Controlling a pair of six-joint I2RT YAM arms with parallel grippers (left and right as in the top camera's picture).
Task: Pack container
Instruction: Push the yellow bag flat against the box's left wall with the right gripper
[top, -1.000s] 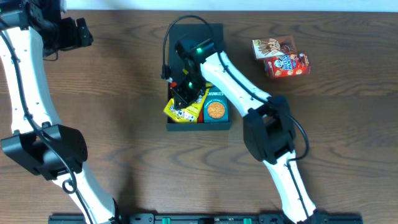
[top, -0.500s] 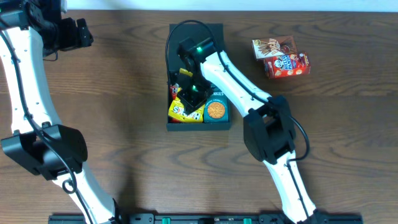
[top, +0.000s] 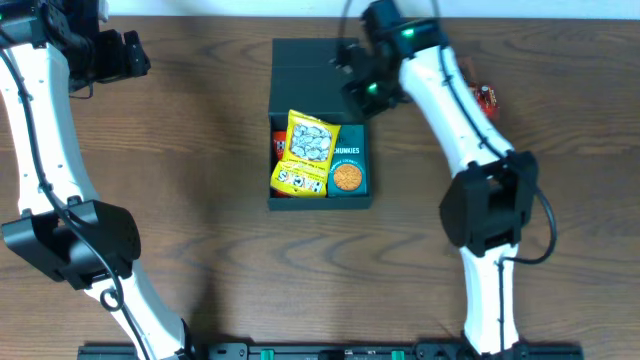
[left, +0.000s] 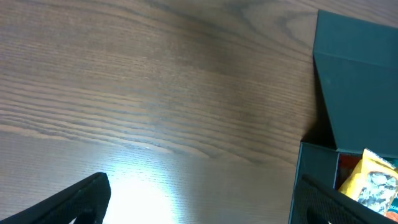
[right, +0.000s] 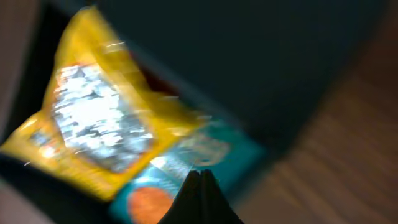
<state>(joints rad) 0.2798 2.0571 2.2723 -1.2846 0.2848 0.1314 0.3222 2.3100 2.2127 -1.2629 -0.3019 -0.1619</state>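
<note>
Plainly, the dark teal-grey matte rectangular cardboard container (top: 320, 203) sits in the middle of the brown wood-grain surface (top: 200, 180) with its hinged flap lid (top: 305, 60) laid open on the far side. It holds a crinkly yellow snack bag (top: 305, 152) lying tilted in its left half. Just right of the bag, inside the container, is a small teal cookie box with orange print (top: 347, 167). I judge the container light even when loaded, with stiff walls that would dent under a hard squeeze and a matte skin that offers fair friction. The flap is probably thin and springy at its crease. It is best taken by its free far edge, near the middle, and folded over rather than pinched at a corner, where it might twist. The body would be better steadied by pushing on a side wall than lifted by a rim. The puffed bag rides high and may resist the lid. The right gripper (top: 352, 80) hangs over the container's far right part, by the flap. In the blurred right wrist view its jaws look pressed together on nothing. The left gripper (top: 135, 55) waits well to the container's far left, its jaws spread wide over bare wood.
</note>
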